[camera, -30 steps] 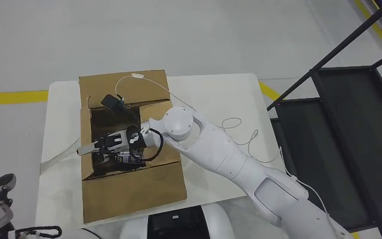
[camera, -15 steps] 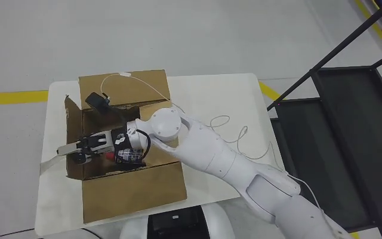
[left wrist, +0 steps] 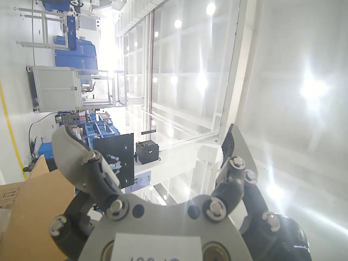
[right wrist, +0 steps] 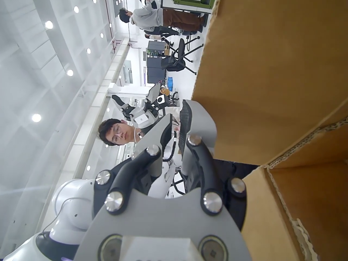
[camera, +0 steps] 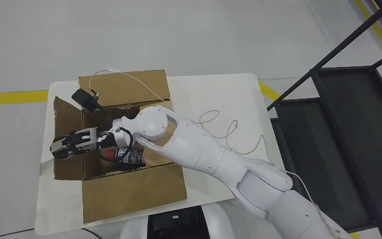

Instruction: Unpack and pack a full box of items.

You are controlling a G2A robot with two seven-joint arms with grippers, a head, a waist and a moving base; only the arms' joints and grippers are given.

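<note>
evidently the right gripper (camera: 58,147) had swept toward the robot's left over the last second, from above the middle of the box (camera: 131,191) out to its left flap (camera: 67,170). the flap had swung outward with it, so the opening was wider than before. the black camera on the right wrist had moved the same way, trailing its white cord (camera: 134,76) over the far flap. i judged this to be the opening step, nearly done: the flaps that showed stood clear of the mouth, yet nothing had been lifted out, so the unpacking itself was not begun. in the right wrist view the gripper (right wrist: 178,115) had its fingers drawn almost together with nothing between them. one finger lay just beside the cardboard, so it seemed to be pushing the flap rather than pinching it. the left gripper (left wrist: 146,137) was spread wide and empty, pointing up toward the ceiling lights. the box sat on the left half of the counter (camera: 227,95). it was plain brown corrugated card with ragged cut edges, its near and far flaps folded flat outward. inside, under the wrist, lay a dark item (camera: 128,157) with some red on it. the rest of the contents was too shadowed to tell.
</note>
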